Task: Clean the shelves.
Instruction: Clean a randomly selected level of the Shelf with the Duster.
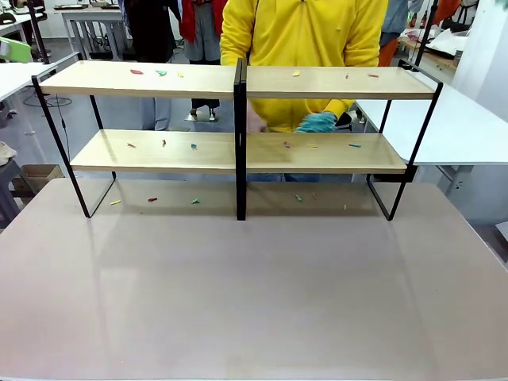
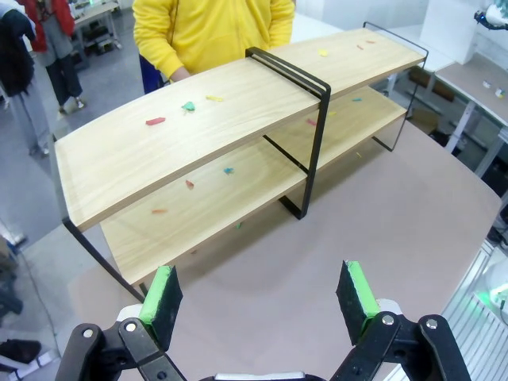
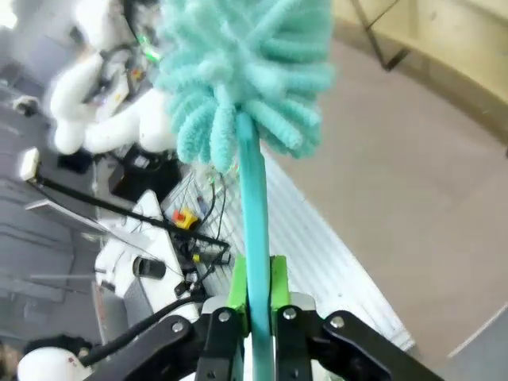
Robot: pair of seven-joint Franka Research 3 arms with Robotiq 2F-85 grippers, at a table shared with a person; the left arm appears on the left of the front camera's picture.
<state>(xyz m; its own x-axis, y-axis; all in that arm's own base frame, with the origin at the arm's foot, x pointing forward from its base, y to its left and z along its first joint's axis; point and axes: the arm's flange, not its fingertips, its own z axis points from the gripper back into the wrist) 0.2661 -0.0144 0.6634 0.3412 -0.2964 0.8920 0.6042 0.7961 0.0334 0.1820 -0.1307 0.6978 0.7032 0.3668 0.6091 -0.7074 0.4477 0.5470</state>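
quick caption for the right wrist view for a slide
Right gripper with jaws shut on the handle of a teal fluffy duster, grey-brown tabletop and the shelves beyond.

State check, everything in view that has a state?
shelves, standing, both boards littered with scraps
tabletop, scraps under the shelves
left pincer, open, empty
right pincer, shut on duster handle
duster, held by its handle, not touching shelves

The left gripper point(image 2: 259, 295) stands wide open, its green pads point(image 2: 161, 295) well apart and facing each other, with nothing between them. The right gripper point(image 3: 258, 287) is nearly closed, both pads point(image 3: 237, 284) clamping the teal duster point(image 3: 246, 79) by its thin handle, which rises straight from the jaws.
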